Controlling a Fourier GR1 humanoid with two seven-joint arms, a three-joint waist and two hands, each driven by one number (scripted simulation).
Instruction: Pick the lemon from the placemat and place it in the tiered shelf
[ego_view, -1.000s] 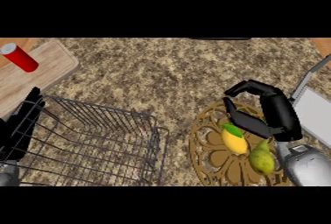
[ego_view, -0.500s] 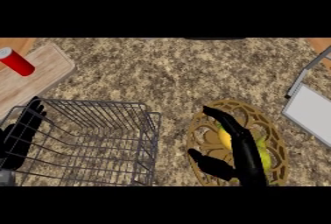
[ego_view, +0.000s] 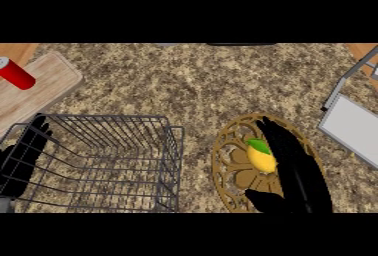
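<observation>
The yellow lemon (ego_view: 260, 158), with a green leaf at its top, lies on the round golden-brown placemat (ego_view: 228, 167) at the lower right. My right hand (ego_view: 297, 170) lies over the mat's right half. Its straight fingers (ego_view: 272, 131) run along the lemon's right side and touch it, and its thumb (ego_view: 266, 199) sits just below the fruit. The hand is open and not closed round the lemon. A dark wire basket stands to the left of the mat. My left hand (ego_view: 22, 159) rests open at the left edge, behind the basket's wires.
A red can (ego_view: 16, 75) stands on a wooden cutting board (ego_view: 40, 92) at the upper left. The tiered shelf, pale with a grey metal frame (ego_view: 353, 125), stands at the right edge. Speckled counter stretches between the board and the mat.
My right hand has straightened out and settled along the lemon's right side. It now covers the greenish fruit that lay beside the lemon. The left hand has stayed by the basket.
</observation>
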